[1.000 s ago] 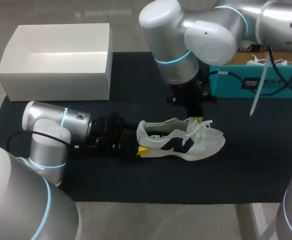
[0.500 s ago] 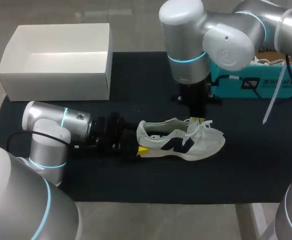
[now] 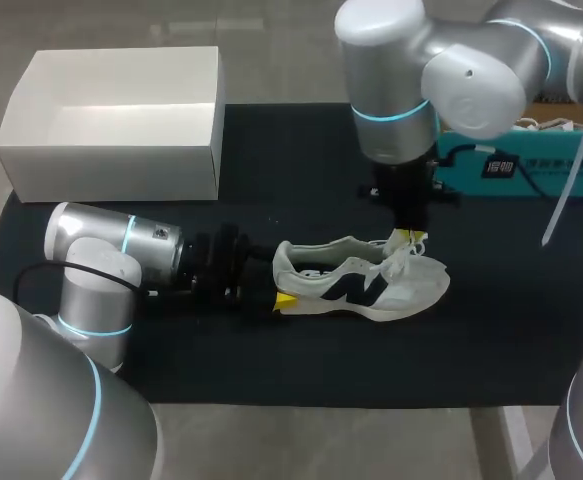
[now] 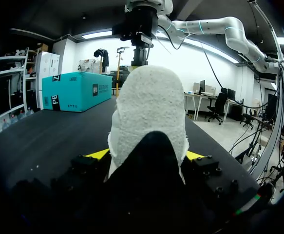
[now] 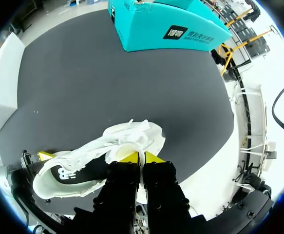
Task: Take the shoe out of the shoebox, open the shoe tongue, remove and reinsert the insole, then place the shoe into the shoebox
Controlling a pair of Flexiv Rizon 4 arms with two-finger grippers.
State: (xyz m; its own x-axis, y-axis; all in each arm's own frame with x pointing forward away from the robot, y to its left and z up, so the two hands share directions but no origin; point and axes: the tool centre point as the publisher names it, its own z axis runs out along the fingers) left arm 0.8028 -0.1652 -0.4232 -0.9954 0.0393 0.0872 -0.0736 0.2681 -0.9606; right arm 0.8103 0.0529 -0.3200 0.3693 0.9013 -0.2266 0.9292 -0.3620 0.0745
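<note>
Shoe (image 3: pixel 361 285) heel is clamped between left gripper (image 4: pixel 146 155) fingers. Right gripper (image 5: pixel 140 157) is closed just above the laces (image 5: pixel 132 127); any hold cannot be told.

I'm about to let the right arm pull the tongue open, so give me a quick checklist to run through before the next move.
1. Shoe out of the white shoebox and upright on the black mat: ok.
2. Left pincer clamped on the heel from both sides: ok.
3. Right pincer has hold of the tongue: cannot tell; it sits at the laces and the contact is hidden.
4. Shoebox open, no lid on it: ok.
5. Insole seated inside the shoe: cannot tell, it is hidden.
</note>
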